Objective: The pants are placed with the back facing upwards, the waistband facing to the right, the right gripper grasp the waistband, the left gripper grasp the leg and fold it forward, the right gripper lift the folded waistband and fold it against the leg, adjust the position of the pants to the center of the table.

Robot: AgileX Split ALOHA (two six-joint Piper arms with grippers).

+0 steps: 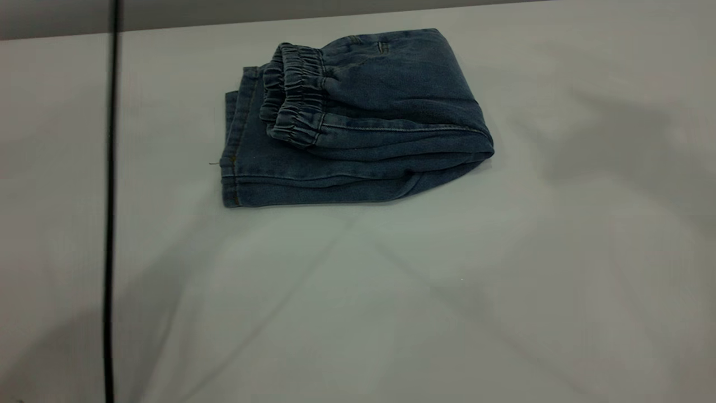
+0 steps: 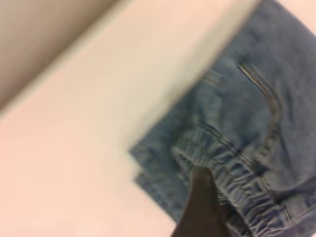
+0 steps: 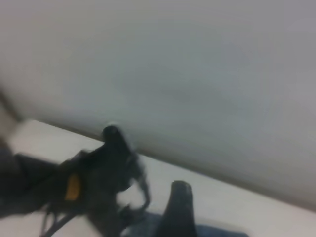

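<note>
Table [image 1: 391, 313] fills my exterior view nearest me, bare and pale; a black cable [image 1: 110, 224] hangs at its left. Farther back lie the pants [image 1: 358, 129], folded into a compact bundle, the waistband [image 1: 293, 95] on top facing left. My left pincer [image 2: 200, 207] hovers over that waistband; whether either pincer is apart, I cannot tell.

blue denim pants [image 1: 358, 140] with tan stitching and a ruched blue waistband [image 1: 296, 101], on a pale grey-white counter [image 1: 391, 308].
</note>
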